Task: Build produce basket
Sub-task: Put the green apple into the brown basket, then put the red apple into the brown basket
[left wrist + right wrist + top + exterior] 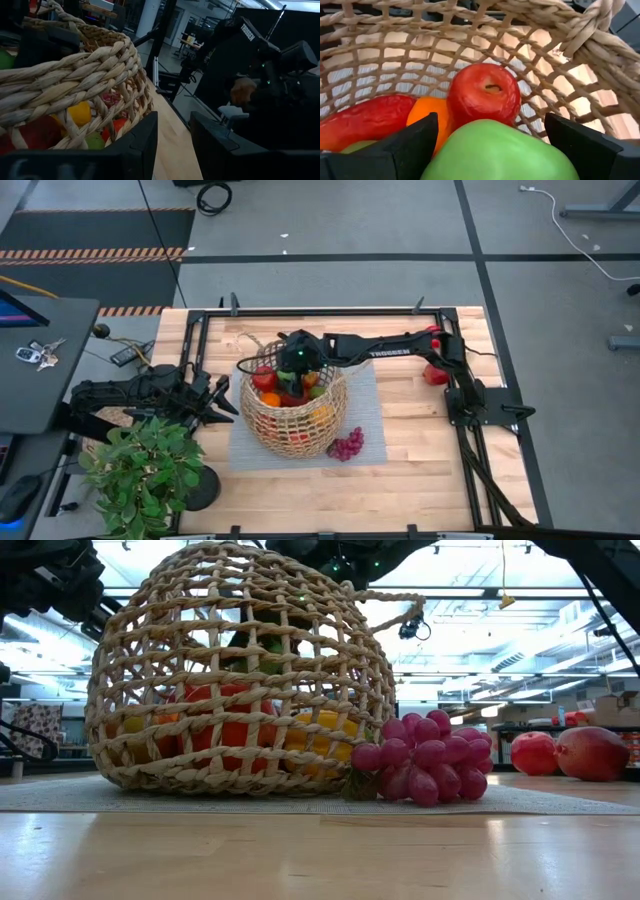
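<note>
The left pincer [222,402] rests near the bench's left edge, just beside the basket [293,423], fingers a little apart and grasping nothing; the basket stands mid-bench on a grey mat [365,405], filled with fruit; the right pincer [298,358] hangs over the basket's open top, fingers spread wide around a green pear [502,152], above a red apple [484,95]; purple grapes [346,445] lie on the mat against the basket's right side; two red fruits [565,753] sit near the right edge.
</note>
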Controlling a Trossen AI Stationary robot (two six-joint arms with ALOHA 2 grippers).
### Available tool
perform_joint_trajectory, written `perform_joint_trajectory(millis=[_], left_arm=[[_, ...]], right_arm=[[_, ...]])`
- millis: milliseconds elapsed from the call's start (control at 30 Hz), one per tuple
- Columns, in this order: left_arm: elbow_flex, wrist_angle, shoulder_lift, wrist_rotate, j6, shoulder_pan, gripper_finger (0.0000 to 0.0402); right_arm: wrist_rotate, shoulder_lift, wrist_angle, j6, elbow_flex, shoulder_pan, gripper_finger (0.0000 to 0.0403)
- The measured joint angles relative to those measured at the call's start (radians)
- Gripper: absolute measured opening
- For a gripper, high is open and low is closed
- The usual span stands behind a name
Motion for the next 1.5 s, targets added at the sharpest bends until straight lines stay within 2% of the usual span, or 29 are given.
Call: perform_joint_trajectory(millis=[133, 300, 467, 767, 967, 1167, 1333, 1500], left_arm=[[0.000, 0.000, 0.000, 0.000, 0.000, 0.000, 0.0121], [0.000, 0.000, 0.000, 0.000, 0.000, 0.000, 0.0121], [0.000, 0.000, 0.000, 0.000, 0.000, 0.000, 0.0121], [0.000, 0.000, 0.000, 0.000, 0.000, 0.000, 0.0121], [0.000, 0.000, 0.000, 0.000, 0.000, 0.000, 0.0121], [0.000, 0.000, 0.000, 0.000, 0.000, 0.000, 0.0121], [0.000, 0.000, 0.000, 0.000, 0.000, 0.000, 0.0121], [0.000, 0.000, 0.000, 0.000, -0.001, 0.000, 0.0121]], right_arm=[[0.000, 0.000, 0.006, 0.001, -0.014, 0.000, 0.0372], [-0.003, 0.000, 0.023, 0.000, -0.017, 0.000, 0.0396], [0.015, -0.031, 0.038, -0.011, -0.017, 0.000, 0.0395], [0.237, -0.231, -0.010, -0.025, -0.016, -0.005, 0.0392], [0.260, -0.374, -0.095, -0.019, -0.055, -0.030, 0.0381], [0.327, -0.557, -0.061, 0.032, -0.256, -0.055, 0.0370], [0.424, -0.750, 0.127, 0.061, -0.532, -0.068, 0.0366], [0.461, -0.937, 0.247, 0.090, -0.766, -0.086, 0.0366]])
